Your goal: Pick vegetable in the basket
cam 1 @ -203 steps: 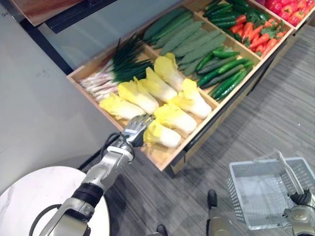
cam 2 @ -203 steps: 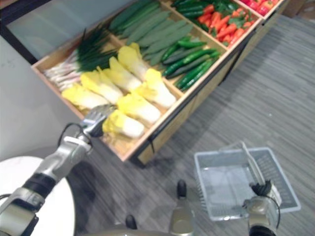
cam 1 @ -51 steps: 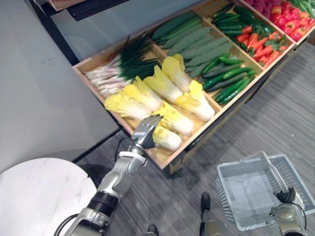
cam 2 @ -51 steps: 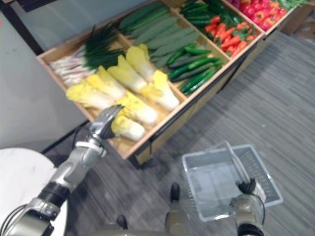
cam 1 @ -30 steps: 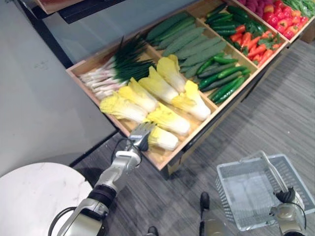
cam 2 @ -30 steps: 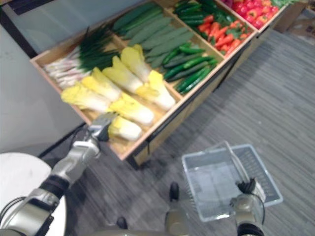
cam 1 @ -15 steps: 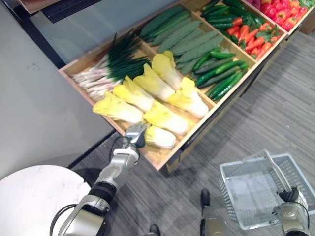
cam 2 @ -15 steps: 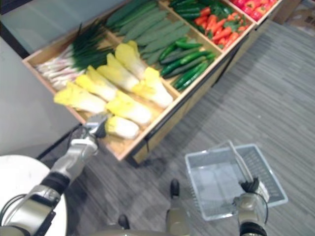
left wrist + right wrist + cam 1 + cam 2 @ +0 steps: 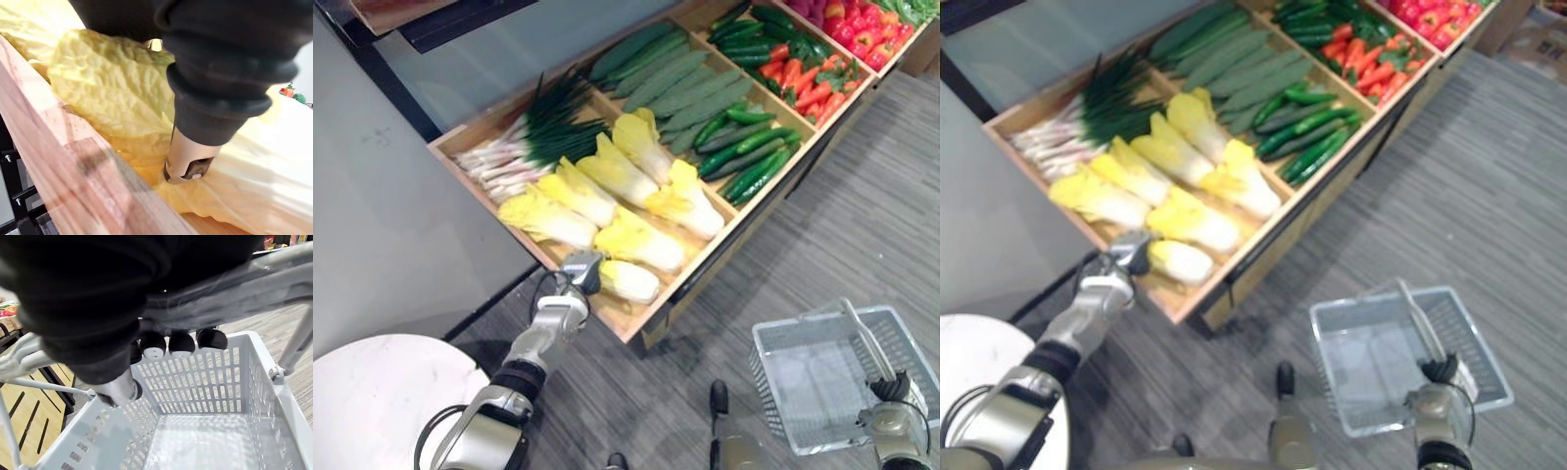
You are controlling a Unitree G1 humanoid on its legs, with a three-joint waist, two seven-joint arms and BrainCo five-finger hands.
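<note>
Left hand (image 9: pixel 579 266) is down in the near-left corner of the wooden display tray (image 9: pixel 619 311), right against the leafy end of the nearest cabbage (image 9: pixel 631 282). From the wrist camera I can see it pressed into the yellow leaves, just inside the tray's wooden edge. I honestly can't tell whether it has a hold on the cabbage or is only resting on it. The cabbage is lying flat in the tray.

Right hand (image 9: pixel 1440 380) is curled tight round the handle (image 9: pixel 862 338) of a grey plastic basket (image 9: pixel 766 377). It hangs low over the grey carpet on the near right, well apart from the tray.

The tray is split into compartments:
- spring onions (image 9: pixel 524 157) at the far left
- more cabbages (image 9: pixel 617 171) beside them
- long pale cucumbers (image 9: pixel 671 73) behind
- shorter dark green ones (image 9: pixel 749 157) to the right
- orange carrots (image 9: pixel 803 73) further right
- red round produce (image 9: pixel 862 24) at the far right

A round white table (image 9: pixel 382 392) sits near left, by my left arm.
</note>
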